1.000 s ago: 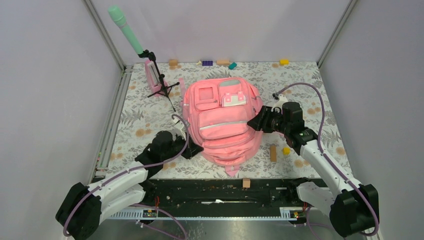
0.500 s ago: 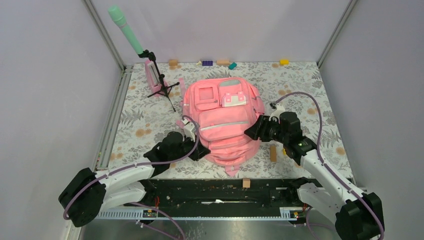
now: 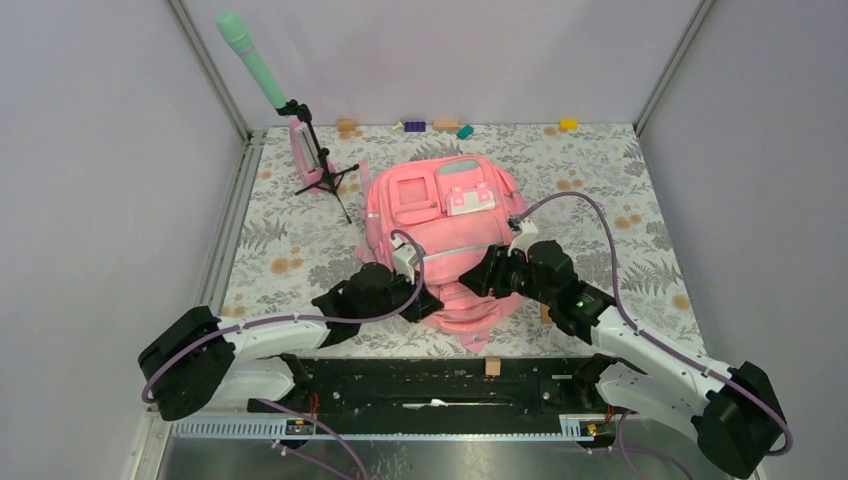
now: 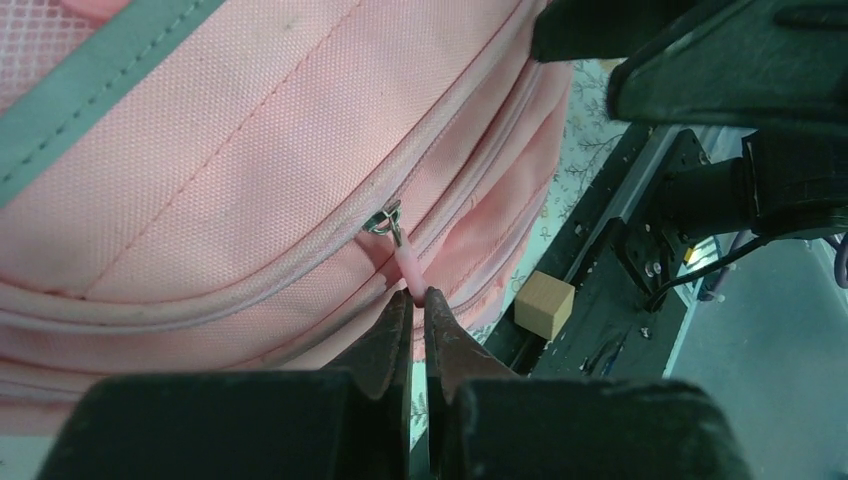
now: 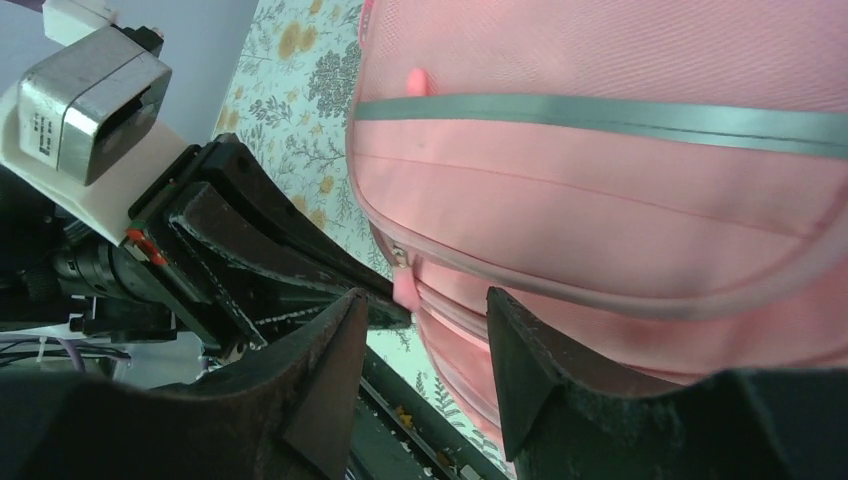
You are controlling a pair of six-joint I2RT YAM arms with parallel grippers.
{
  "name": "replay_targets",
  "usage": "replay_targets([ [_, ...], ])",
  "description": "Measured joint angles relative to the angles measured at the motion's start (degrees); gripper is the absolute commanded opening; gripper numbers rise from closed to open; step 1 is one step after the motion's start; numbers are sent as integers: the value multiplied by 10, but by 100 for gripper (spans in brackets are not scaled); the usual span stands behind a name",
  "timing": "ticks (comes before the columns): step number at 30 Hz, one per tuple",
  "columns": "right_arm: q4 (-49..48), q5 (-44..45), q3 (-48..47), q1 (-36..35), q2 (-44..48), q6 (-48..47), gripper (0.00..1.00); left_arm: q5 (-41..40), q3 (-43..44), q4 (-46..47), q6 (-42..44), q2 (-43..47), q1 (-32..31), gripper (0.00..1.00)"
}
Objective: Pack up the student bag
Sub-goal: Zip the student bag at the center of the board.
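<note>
Currently: zip handling on the student bag [image 3: 445, 215], lying mid table [image 3: 290, 250].
Left gripper [image 4: 418, 305] pinches the zipper pull [image 4: 405, 268]; right gripper [image 5: 425, 298] stands open alongside. Sideways tension may slip the pull free.

Plain pale lilac walls [image 3: 450, 60] stand far beyond the fingers [image 4: 380, 345] and out to either side, enclosing a floral-patterned tabletop [image 3: 290, 240]. Grey metal posts [image 3: 205, 65] mark the far corners. The light is soft and even.
</note>
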State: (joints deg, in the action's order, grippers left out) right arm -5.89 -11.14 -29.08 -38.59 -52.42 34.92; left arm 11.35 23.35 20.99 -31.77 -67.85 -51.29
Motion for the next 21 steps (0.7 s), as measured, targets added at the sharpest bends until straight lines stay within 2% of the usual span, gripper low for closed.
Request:
replay_targets([
  [11,-40,43,3,-89,-66,25,52,-10,30,30,-14,-52,-42,0],
  [21,-75,81,26,-113,-84,45,50,-17,33,24,-23,-54,-48,0],
])
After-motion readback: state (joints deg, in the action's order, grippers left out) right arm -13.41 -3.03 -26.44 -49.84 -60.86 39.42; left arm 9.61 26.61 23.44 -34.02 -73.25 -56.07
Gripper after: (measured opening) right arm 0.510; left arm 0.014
